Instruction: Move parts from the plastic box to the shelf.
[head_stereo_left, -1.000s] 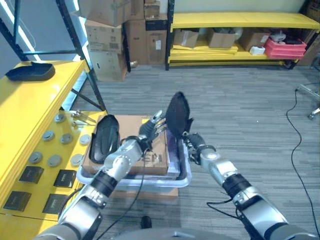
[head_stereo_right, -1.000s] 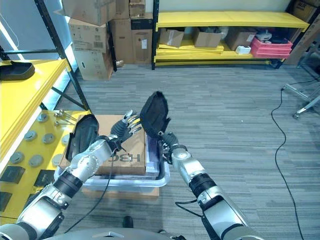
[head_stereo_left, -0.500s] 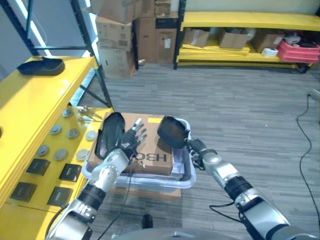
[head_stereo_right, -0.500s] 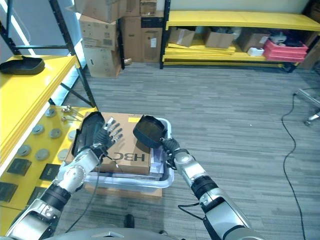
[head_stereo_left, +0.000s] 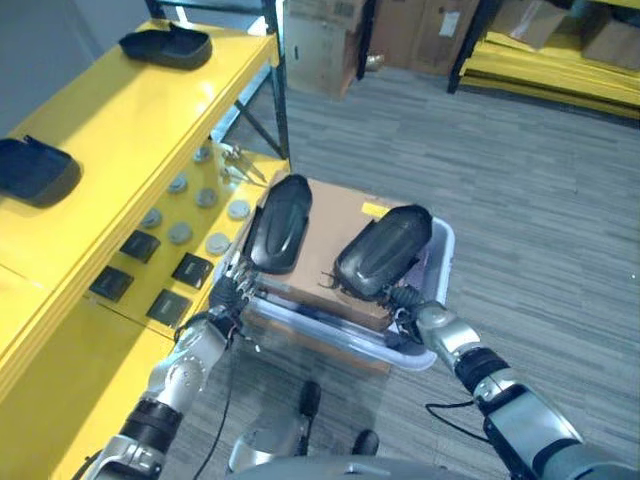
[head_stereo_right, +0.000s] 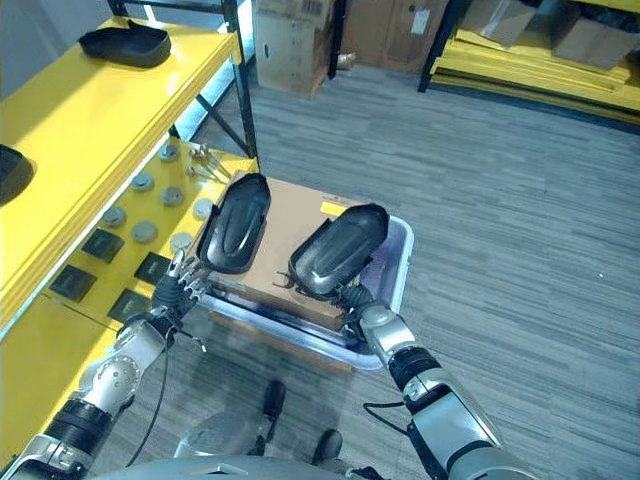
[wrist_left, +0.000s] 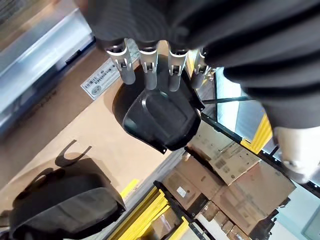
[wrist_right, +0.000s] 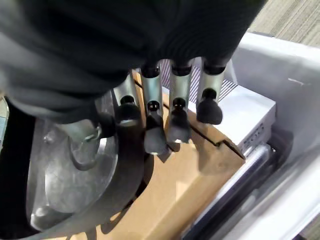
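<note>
A clear plastic box (head_stereo_left: 441, 246) holds a brown cardboard box (head_stereo_left: 328, 212) with two black shell-shaped parts lying on top. The left part (head_stereo_left: 278, 221) lies lengthwise, and my left hand (head_stereo_left: 226, 298) reaches its near end with straight, open fingers (wrist_left: 148, 65). My right hand (head_stereo_left: 406, 299) sits at the near end of the right part (head_stereo_left: 383, 249). There its thumb and curled fingers (wrist_right: 154, 137) pinch the part's rim (wrist_right: 75, 175), which rests on the cardboard. The yellow shelf (head_stereo_left: 110, 125) stands to the left.
Two more black parts (head_stereo_left: 165, 45) (head_stereo_left: 35, 170) lie on the shelf's top board. Its lower board carries several round discs (head_stereo_left: 180, 208), black square pieces (head_stereo_left: 140, 245) and metal hooks (head_stereo_left: 240, 160). Cardboard boxes (head_stereo_left: 320, 35) stand behind, with grey carpet (head_stereo_left: 540, 190) to the right.
The camera has swung down and left. My right hand has lowered its black part from upright in the air onto the cardboard. My left hand has slid back to the left part's near end.
</note>
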